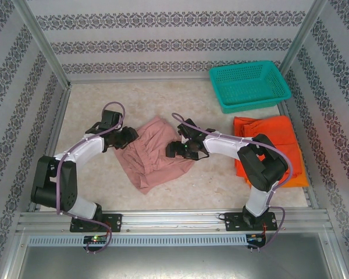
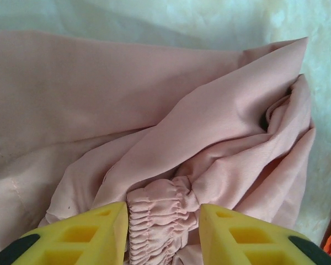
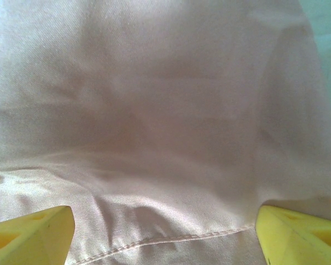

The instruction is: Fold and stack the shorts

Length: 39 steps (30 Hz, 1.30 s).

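The dusty pink shorts [image 1: 154, 152] lie crumpled in the middle of the table. My left gripper [image 1: 128, 137] is at their left edge. In the left wrist view it [image 2: 163, 234] stands partly open, and the gathered elastic waistband [image 2: 157, 212] bunches between the yellow fingers [image 2: 83, 237]. My right gripper [image 1: 175, 149] is over the right side of the pink shorts. In the right wrist view it [image 3: 165, 237] is wide open, pressed close to smooth pink cloth [image 3: 154, 110] with a stitched hem [image 3: 171, 240] running between the fingertips. Folded orange shorts [image 1: 276, 136] lie flat at the right, partly under the right arm.
A teal plastic basket [image 1: 250, 85] stands at the back right, just behind the orange shorts. Patterned walls with metal posts close off the left, back and right. Bare tabletop [image 1: 93, 99] stretches behind and left of the pink shorts.
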{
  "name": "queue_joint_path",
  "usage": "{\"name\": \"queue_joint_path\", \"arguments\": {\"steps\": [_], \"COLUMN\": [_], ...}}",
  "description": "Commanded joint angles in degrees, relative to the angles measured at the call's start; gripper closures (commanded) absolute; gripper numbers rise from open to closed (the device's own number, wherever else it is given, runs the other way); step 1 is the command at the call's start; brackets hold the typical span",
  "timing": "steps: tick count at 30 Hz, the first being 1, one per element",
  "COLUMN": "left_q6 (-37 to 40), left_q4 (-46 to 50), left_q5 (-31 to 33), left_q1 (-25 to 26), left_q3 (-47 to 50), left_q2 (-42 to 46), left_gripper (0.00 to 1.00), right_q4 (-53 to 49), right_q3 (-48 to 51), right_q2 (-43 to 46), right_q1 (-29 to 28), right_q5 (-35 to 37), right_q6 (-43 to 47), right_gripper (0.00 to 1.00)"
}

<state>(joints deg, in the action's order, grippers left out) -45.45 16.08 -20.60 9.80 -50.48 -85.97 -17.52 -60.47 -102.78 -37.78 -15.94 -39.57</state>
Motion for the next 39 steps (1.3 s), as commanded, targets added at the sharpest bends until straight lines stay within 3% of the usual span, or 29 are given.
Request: {"name": "queue_joint_path", "arguments": {"steps": [1, 12, 20, 26, 39], "left_q6": [-0.50, -1.26, -1.79, 0.88, 3.62], "left_q4": [-2.43, -3.42, -2.68, 2.38, 8.20], "left_q5": [-1.98, -4.04, -4.21, -1.03, 4.87], "left_q1": [0.56, 1.29, 2.54, 2.57, 1.19], "left_q3": [-0.18, -1.56, -4.42, -6.12, -2.79], "left_q2": [-1.92, -5.83, -6.22, -4.03, 6.18], "left_gripper": [0.62, 0.64, 0.80, 0.99, 1.00], "right_q4": [-1.55, -1.37, -1.47, -1.82, -1.68], "right_q3": [1.30, 1.21, 1.88, 2.42, 4.34], "right_q2": [0.26, -0.31, -1.14, -1.16, -1.51], "right_q1": [-0.91, -0.97, -0.98, -0.72, -0.43], "right_q5": [0.21, 0.12, 0.64, 1.53, 1.28], "right_q6": [-1.26, -1.30, -1.12, -1.03, -1.89], "right_gripper": [0.13, 0.13, 0.13, 0.13, 0.12]}}
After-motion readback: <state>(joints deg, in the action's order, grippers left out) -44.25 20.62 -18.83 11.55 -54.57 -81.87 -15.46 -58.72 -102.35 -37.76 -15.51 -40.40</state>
